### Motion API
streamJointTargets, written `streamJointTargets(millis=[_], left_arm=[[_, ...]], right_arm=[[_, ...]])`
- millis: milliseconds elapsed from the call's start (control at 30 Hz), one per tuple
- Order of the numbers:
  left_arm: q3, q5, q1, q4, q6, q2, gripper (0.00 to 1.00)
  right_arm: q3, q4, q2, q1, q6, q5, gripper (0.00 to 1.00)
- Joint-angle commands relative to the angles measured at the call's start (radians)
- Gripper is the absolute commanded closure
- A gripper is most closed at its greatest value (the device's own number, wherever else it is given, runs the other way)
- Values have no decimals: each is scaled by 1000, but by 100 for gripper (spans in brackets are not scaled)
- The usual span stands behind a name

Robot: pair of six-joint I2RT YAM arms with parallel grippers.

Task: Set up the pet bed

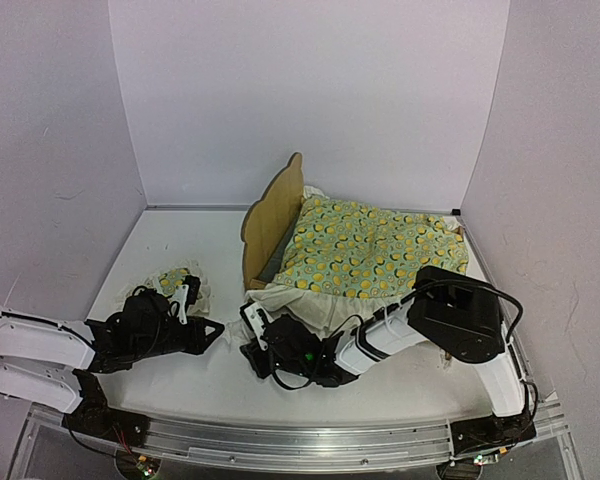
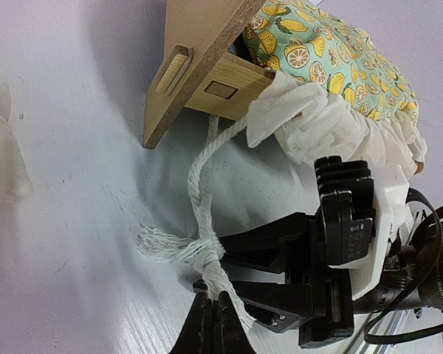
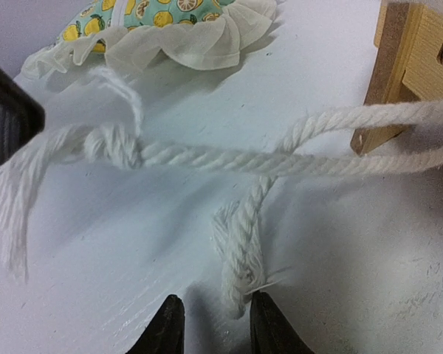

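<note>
Left gripper [image 2: 212,313] sitting closed; right gripper [image 3: 213,306], fingers [image 3: 272,328] parted, straddling white twisted rope [image 3: 207,158]; light stiff plywood pet bed [image 2: 199,44] likely sliding, grip side rail [image 2: 229,85].

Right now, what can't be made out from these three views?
- Pet bed base: top view, covered by the quilt.
- Pillow: top view, partly behind the left gripper; left wrist view, cut by the left edge.
- Rope far ends: right wrist view, cut by the right edge.
- Whether the right gripper touches the rope end: right wrist view, too close to tell.
</note>
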Motion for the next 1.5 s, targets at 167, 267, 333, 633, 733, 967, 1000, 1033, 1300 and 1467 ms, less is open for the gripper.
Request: streamJointTargets(millis=[167, 267, 333, 633, 733, 967, 1000, 1033, 1300, 1467], left_arm=[[-11, -4, 5, 10, -2, -9, 100], [-19, 15, 4, 8, -13, 23, 100], [-15, 55, 5, 8, -24, 62, 100], [59, 184, 4, 9, -6, 208, 100], [76, 197, 5, 10, -10, 230, 100], [90, 180, 5, 13, -18, 254, 100], [91, 180, 5, 12, -19, 256, 100], [93, 184, 5, 12, -19, 257, 100], [105, 159, 9, 10, 62, 138, 54], [136, 134, 34, 12, 114, 120, 40]], right_arm=[[-14, 24, -47, -3, -4, 68, 98], [-44, -81, -144, -13, 17, 34, 100], [-12, -219, -177, -40, 43, -87, 100], [145, -672, -220, -137, 50, -342, 100], [195, -750, -211, -156, 26, -299, 100], [176, -540, -190, -160, 2, -210, 100], [185, -513, -179, -161, 2, -188, 100], [195, -510, -173, -160, -4, -164, 100], [191, -506, -157, -161, -39, -202, 100], [175, -528, -177, -162, -62, -267, 100]])
